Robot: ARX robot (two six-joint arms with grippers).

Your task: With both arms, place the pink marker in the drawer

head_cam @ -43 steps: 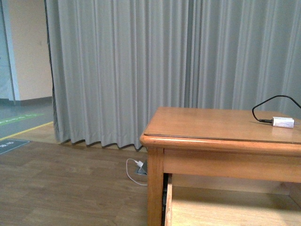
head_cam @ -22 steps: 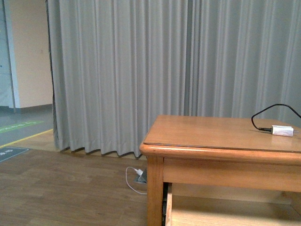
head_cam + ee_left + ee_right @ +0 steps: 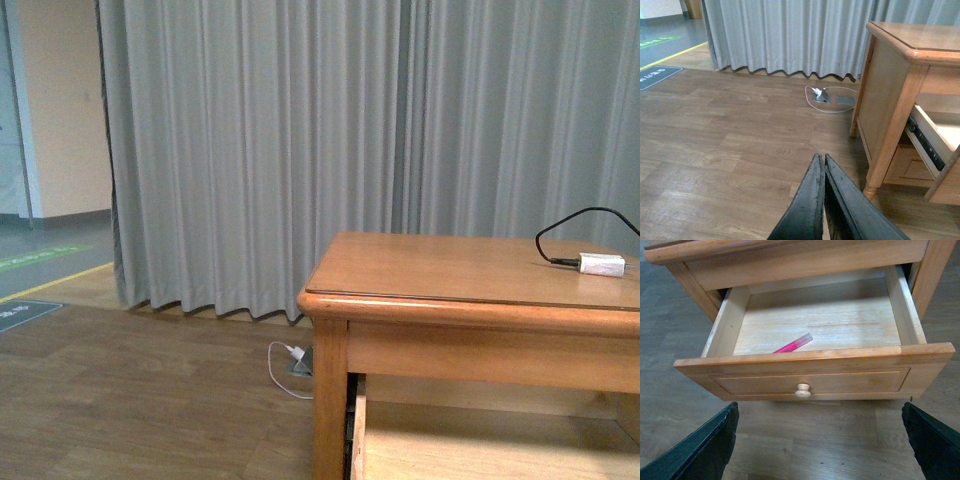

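The pink marker [image 3: 792,344] lies inside the open drawer [image 3: 810,381], the right pincer [image 3: 818,407] hangs wide open before its knob [image 3: 802,390], the left pincer [image 3: 822,160] is pressed closed and empty, so pushing the drawer in seems next.

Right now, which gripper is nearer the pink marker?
Right. The right gripper hangs in front of the open drawer holding the pink marker; the left gripper is over floor beside the table.

glossy wooden table [image 3: 470,270], pale raw-wood drawer [image 3: 840,320], cloth curtain [image 3: 300,150]
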